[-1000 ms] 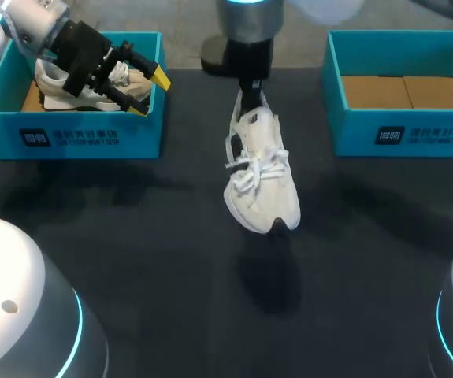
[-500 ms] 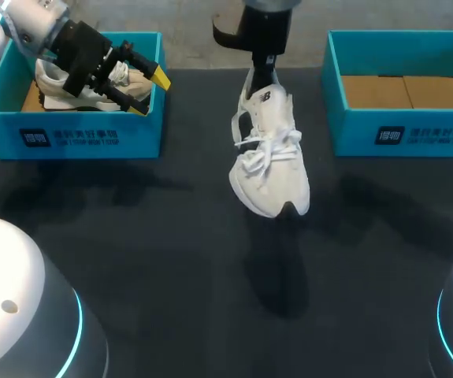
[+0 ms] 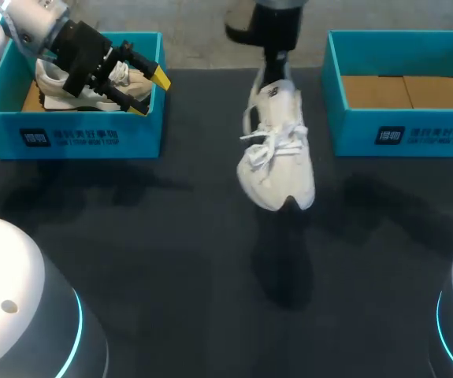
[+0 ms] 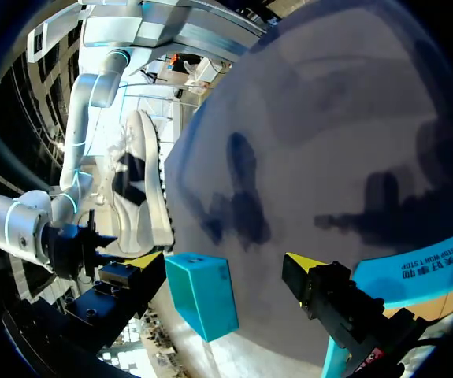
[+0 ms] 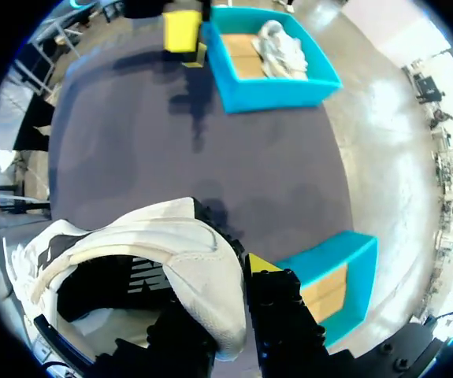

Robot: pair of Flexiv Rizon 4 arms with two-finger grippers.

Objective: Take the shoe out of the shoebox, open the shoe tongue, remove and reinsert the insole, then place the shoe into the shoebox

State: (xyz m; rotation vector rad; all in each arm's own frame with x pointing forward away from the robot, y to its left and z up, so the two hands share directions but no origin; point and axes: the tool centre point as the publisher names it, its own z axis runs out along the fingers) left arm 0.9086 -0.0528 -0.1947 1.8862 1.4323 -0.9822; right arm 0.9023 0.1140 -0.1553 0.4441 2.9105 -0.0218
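A white lace-up shoe (image 3: 277,153) hangs toe-down over the middle of the dark table, casting a shadow below it. My right gripper (image 3: 272,72) comes down from the far edge and is shut on the shoe's heel. In the right wrist view the heel collar (image 5: 202,272) sits clamped between the fingers, one yellow-tipped finger (image 5: 264,266) outside it. My left gripper (image 3: 149,93) is open over the left teal shoebox (image 3: 92,138), where a second white shoe (image 3: 57,83) lies. From the left wrist, the hanging shoe (image 4: 143,189) shows side-on beyond the open left gripper (image 4: 222,264).
A second teal shoebox (image 3: 403,130) stands at the right with only its brown cardboard floor showing; it also appears small in the left wrist view (image 4: 202,295) and beside the right gripper (image 5: 336,279). The left shoebox (image 5: 269,67) lies to the left of the right gripper.
My right arm has carried the hanging shoe to the right and a little toward the far edge. The left arm has kept still, open over its box.
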